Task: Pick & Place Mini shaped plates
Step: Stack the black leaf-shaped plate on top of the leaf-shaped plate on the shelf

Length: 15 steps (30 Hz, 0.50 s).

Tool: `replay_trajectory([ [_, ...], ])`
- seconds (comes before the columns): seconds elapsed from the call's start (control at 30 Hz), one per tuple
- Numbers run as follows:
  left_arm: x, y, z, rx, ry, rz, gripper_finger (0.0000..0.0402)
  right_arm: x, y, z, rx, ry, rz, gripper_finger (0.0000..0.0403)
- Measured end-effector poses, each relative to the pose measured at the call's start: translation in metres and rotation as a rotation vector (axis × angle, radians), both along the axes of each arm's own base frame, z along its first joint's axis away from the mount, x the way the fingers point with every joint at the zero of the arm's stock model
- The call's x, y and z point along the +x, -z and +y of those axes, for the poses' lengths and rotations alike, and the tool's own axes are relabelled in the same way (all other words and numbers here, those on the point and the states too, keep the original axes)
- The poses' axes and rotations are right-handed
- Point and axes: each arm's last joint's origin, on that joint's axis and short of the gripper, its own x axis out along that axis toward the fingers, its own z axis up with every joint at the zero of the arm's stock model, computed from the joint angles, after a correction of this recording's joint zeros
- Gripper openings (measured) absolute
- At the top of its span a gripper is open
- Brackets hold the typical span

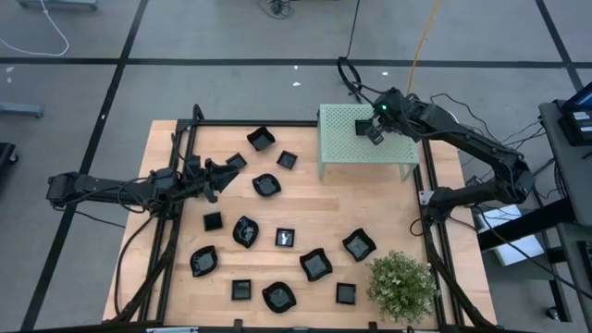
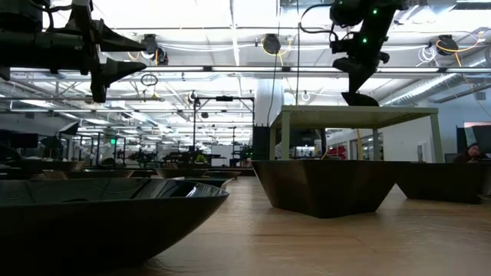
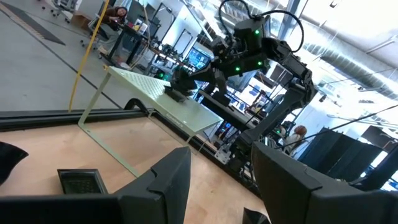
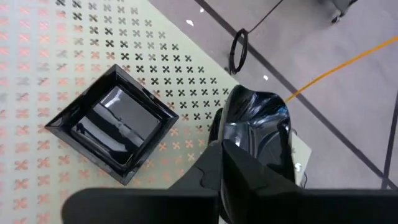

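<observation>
- Right hand (image 1: 374,131) over the pale green perforated metal stand (image 1: 340,148) at the far right of the wooden worktop (image 1: 388,213); fingers fully closed, pinching the rim of a glossy black wavy-rimmed mini plate (image 4: 261,134), seen best in the right wrist view.
- Second plate, a glossy black square mini dish (image 4: 115,124), already lying flat on the stand top, just beside the held one and apart from it.
- Held plate tilted, its lower edge at or very near the stand surface in the low view; actual contact cannot be told.
- Key relation, as a judgement: free perforated surface lies directly under the held plate, square dish off to one side, so a release here looks clear of it.
- Left hand (image 1: 215,178) hovering above the worktop's left side, fingers partly apart and holding nothing.
- Remaining glossy black mini plates (image 1: 277,239) scattered across the worktop's middle and near side, nearest ones close to the left hand; left arm plainly nearer these than the right.
- Small green bushy plant (image 1: 402,282) at the near right corner, well apart from both hands.
</observation>
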Motion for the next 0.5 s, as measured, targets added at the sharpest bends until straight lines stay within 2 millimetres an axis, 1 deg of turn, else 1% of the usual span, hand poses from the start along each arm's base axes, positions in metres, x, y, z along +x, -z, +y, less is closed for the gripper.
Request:
replay_trajectory([
  [0.07,0.0,0.0,0.0,0.0,0.0,0.0,0.0175,-0.004,-0.002,0.003,0.004,0.0,0.008,0.0],
  [0.3,0.0,0.0,0.0,0.005,-0.006,0.002,0.0175,-0.013,0.002,0.008,0.037,0.013,0.136,0.0],
  [0.5,0.0,0.0,0.001,0.011,-0.051,0.006,0.0175,-0.011,0.001,0.007,0.021,0.01,0.115,0.0],
])
